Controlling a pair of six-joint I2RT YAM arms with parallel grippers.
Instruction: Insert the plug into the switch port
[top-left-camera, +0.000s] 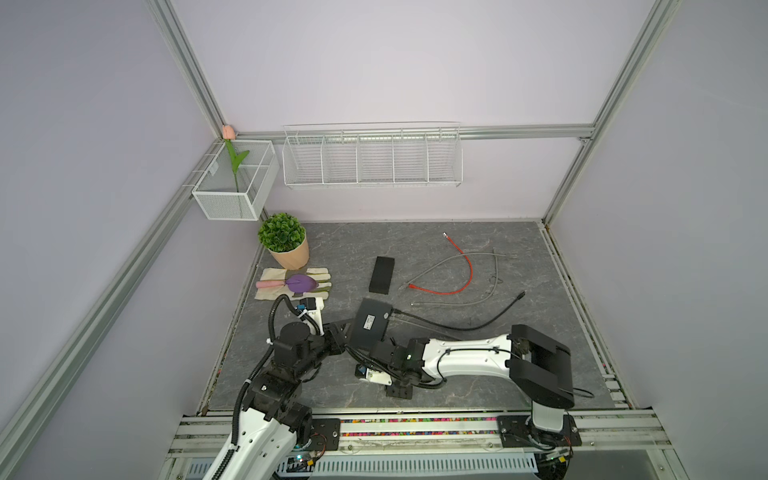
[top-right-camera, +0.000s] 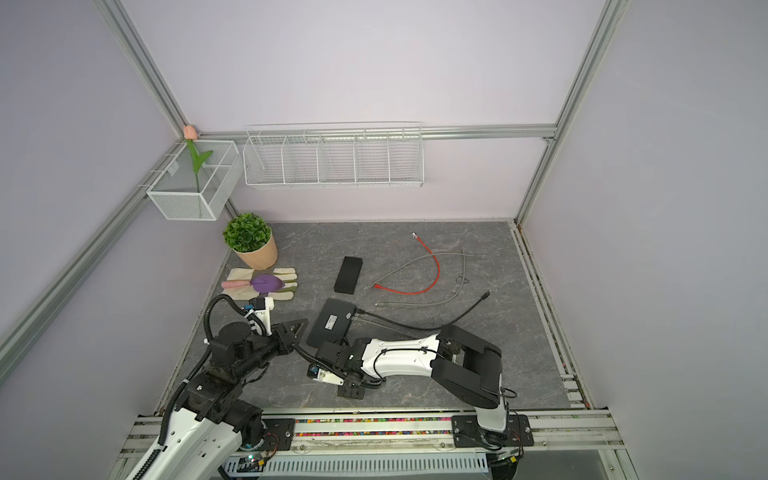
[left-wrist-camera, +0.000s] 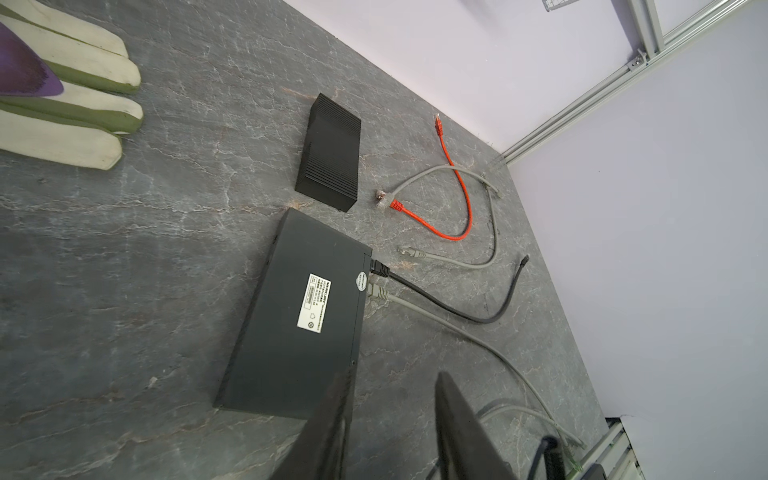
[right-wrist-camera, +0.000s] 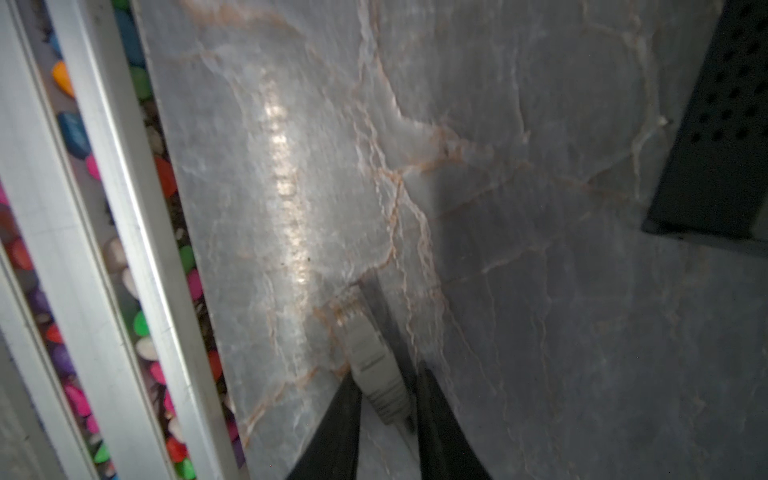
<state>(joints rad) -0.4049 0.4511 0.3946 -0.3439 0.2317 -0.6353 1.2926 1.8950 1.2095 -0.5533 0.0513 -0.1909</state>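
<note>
We see the switch, a flat dark box with a white label facing up, a black cable and a grey cable seated in one edge. Our grey plug sits between the fingers of the right gripper, apart from the switch.

I view the scene through one stereo head mounted high at the front, angled down toward the back wall. Both top views cover the whole table and the switch. The left wrist camera looks obliquely across the table at mid range and also shows the switch. The right wrist camera sits close above the table, with the plug in its foreground.
</note>
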